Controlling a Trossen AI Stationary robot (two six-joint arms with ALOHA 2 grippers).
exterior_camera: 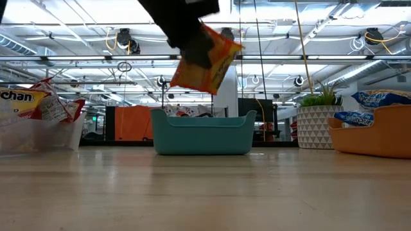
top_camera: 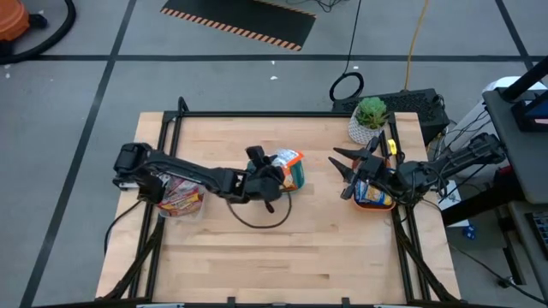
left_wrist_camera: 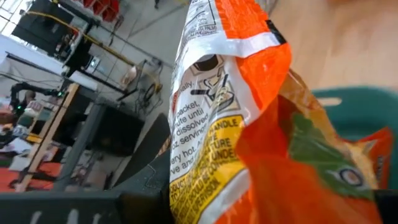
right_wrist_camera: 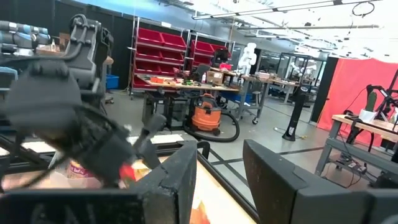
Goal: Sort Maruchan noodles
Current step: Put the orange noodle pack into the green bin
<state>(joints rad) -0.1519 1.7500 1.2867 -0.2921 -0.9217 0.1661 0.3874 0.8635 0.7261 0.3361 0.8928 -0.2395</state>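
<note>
The pale wooden table (top_camera: 291, 248) carries, from largest to smallest, a teal rectangular plastic bin (exterior_camera: 202, 131) near its middle, an orange plastic tray (exterior_camera: 376, 138) at the right edge holding blue-and-yellow noodle packets (exterior_camera: 379, 99), a clear container (exterior_camera: 38, 135) at the left edge holding red-and-white packets (exterior_camera: 45, 102), and a small potted plant (top_camera: 370, 118) behind the tray. The left gripper (top_camera: 272, 178) is clamped on an orange crinkly Maruchan noodle packet (exterior_camera: 205, 58), which hangs tilted in the air above the teal bin. The right gripper (top_camera: 355, 171) hovers over the orange tray with its fingers apart and nothing between them. The step in hand appears to be depositing the orange packet in the teal bin. To do it well, the left arm should centre the packet over the bin's opening, lower it below the rim, and only then part its fingers, so the light wrapper cannot glide out.
</note>
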